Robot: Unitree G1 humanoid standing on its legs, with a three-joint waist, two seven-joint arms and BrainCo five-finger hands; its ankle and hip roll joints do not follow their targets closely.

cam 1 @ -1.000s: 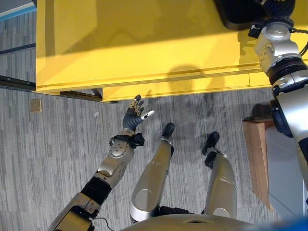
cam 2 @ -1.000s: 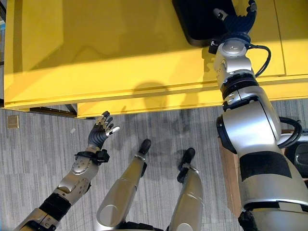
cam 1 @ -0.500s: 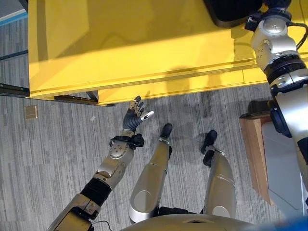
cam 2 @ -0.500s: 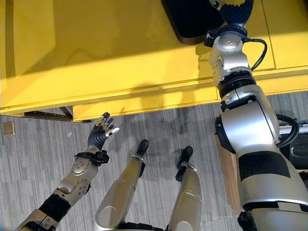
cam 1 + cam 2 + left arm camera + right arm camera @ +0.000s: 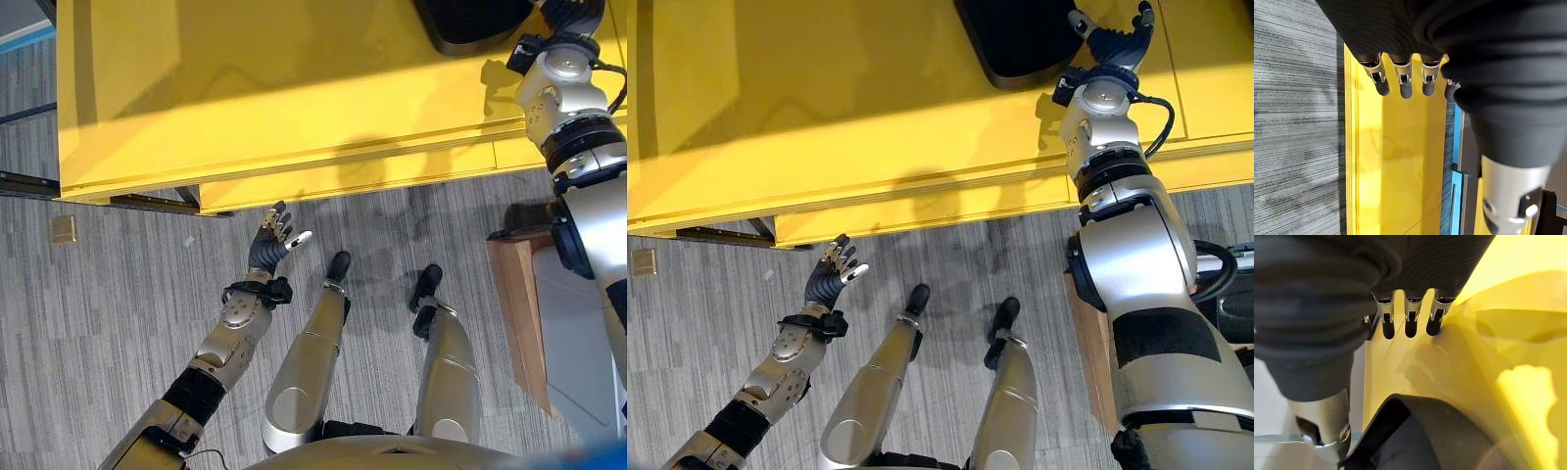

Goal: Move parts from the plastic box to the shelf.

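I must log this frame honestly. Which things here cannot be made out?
- Black rounded object on the yellow table: cut off by the eye views' top edge; its identity and contents are unclear.
- Right robot hand: open beside it, holding nothing.
- Left robot hand: open over the floor.

No text, label, number or sign is showing anywhere right now; nothing readable is appearing on the yellow table (image 5: 294, 88) or the floor (image 5: 98, 313).
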